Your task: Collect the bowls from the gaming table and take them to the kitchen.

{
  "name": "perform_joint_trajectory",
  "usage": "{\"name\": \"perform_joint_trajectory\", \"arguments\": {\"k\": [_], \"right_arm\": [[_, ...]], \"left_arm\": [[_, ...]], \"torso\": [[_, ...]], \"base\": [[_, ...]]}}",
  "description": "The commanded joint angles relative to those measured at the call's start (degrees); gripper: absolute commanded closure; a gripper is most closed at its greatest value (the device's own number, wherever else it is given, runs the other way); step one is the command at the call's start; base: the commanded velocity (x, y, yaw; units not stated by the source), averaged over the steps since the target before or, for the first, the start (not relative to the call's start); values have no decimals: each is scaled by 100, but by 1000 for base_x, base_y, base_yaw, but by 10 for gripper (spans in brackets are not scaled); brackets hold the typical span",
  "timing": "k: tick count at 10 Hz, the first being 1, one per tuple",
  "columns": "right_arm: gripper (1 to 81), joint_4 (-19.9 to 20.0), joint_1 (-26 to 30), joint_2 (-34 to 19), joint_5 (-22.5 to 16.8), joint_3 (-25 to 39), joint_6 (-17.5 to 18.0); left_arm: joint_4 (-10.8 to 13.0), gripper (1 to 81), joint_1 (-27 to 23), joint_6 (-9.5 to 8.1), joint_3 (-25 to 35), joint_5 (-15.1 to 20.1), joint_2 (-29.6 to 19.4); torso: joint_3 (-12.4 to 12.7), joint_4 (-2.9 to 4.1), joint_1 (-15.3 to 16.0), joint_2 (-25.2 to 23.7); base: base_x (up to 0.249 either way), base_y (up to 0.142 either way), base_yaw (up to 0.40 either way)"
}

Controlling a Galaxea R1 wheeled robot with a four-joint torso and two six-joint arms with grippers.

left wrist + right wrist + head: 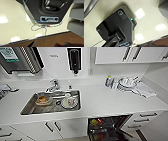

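Note:
I face the kitchen counter (105,103) with its steel sink (30,107). A pale bowl (43,100) lies in the sink's left half, holding something orange. Beside it in the sink sits a whitish round dish with a cup-like thing (69,101). The gaming table is out of view. Both wrist views look down at my own dark base over a glossy cream floor (13,25), with a brown strip (55,40) along one side.
A tap (53,85) stands behind the sink, with a black soap dispenser (74,59) and a steel towel dispenser (22,58) on the wall. Stacked dishes and a cloth (130,84) lie at the counter's right. Below, a dishwasher (105,130) stands open with green and red items inside.

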Motion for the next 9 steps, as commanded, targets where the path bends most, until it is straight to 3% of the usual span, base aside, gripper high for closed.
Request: {"name": "perform_joint_trajectory", "arguments": {"k": [1,3,5,7,9], "right_arm": [[10,210,-303,391,71,-523,27],[10,219,-408,674,80,-754,27],[10,527,-409,885,98,-912,62],[10,1779,-286,1017,98,-1280,79],[10,2531,-198,1025,71,-1396,79]], "left_arm": [[-5,10,177,14,21,414,13],[-14,10,177,14,-5,423,-4],[-14,10,185,14,-58,423,-4],[-14,10,177,14,-58,423,-39],[-23,10,177,14,-58,423,-57]], "torso": [[0,0,354,-547],[2,0,608,-955],[5,0,868,-1373],[6,0,1130,-1793],[9,0,1390,-2212]], "base": [[0,0,0],[0,0,0],[0,0,0],[0,0,0],[0,0,0]]}}
